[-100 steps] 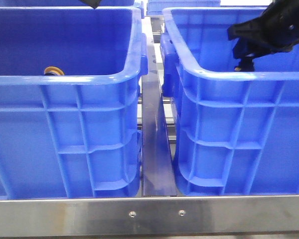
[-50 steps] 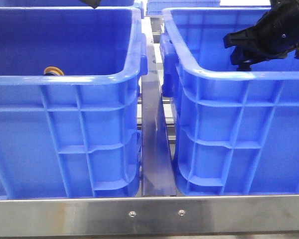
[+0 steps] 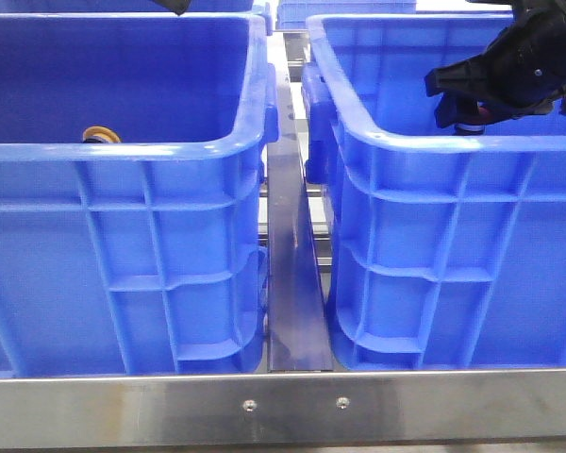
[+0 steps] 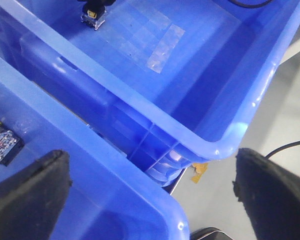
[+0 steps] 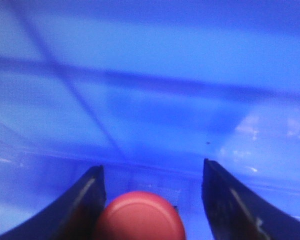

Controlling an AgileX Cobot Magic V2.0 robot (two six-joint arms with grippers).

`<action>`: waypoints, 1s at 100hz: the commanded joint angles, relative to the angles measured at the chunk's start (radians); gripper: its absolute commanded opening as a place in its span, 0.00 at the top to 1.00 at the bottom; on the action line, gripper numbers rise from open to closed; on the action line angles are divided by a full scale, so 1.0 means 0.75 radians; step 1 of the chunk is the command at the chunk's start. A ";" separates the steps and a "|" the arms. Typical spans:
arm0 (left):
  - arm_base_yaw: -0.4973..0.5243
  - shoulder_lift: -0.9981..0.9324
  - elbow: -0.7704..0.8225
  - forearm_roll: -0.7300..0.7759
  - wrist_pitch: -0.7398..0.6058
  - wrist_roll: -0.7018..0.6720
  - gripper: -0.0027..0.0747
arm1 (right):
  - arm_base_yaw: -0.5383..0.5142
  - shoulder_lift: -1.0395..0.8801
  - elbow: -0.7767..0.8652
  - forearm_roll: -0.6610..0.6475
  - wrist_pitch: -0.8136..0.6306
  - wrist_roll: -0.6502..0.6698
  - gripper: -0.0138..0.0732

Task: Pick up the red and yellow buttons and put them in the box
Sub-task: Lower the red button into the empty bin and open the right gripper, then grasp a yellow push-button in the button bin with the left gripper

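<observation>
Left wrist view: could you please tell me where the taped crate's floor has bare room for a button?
The crate floor is bare from the clear tape patch across to the rounded corner walls. Only the spot by the small part is occupied.

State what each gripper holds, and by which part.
The right gripper has its fingers open around the red button, holding nothing. The left gripper is open, holding nothing.
</observation>
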 commanded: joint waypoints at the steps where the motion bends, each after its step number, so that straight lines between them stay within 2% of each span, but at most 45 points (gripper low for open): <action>1: -0.010 -0.038 -0.040 -0.048 -0.071 -0.002 0.17 | -0.006 -0.094 -0.037 0.010 -0.009 -0.018 0.32; 22: -0.010 -0.038 -0.040 -0.048 -0.082 -0.002 0.17 | -0.006 -0.201 0.009 0.010 -0.015 -0.018 0.32; 53: 0.032 -0.040 -0.040 -0.044 -0.127 -0.029 0.17 | -0.006 -0.497 0.202 0.023 -0.036 -0.018 0.32; 65: 0.134 -0.040 -0.040 0.043 -0.140 -0.199 0.17 | -0.006 -0.636 0.288 0.061 -0.033 -0.018 0.32; 81: 0.308 -0.037 -0.043 0.257 -0.080 -0.540 0.17 | -0.006 -0.784 0.367 0.121 -0.033 -0.018 0.32; 90: 0.390 -0.009 -0.075 0.393 0.043 -0.675 0.17 | -0.006 -0.819 0.372 0.122 -0.033 -0.018 0.32; 100: 0.454 0.061 -0.155 0.528 0.275 -0.799 0.17 | -0.006 -0.826 0.372 0.122 -0.009 -0.018 0.32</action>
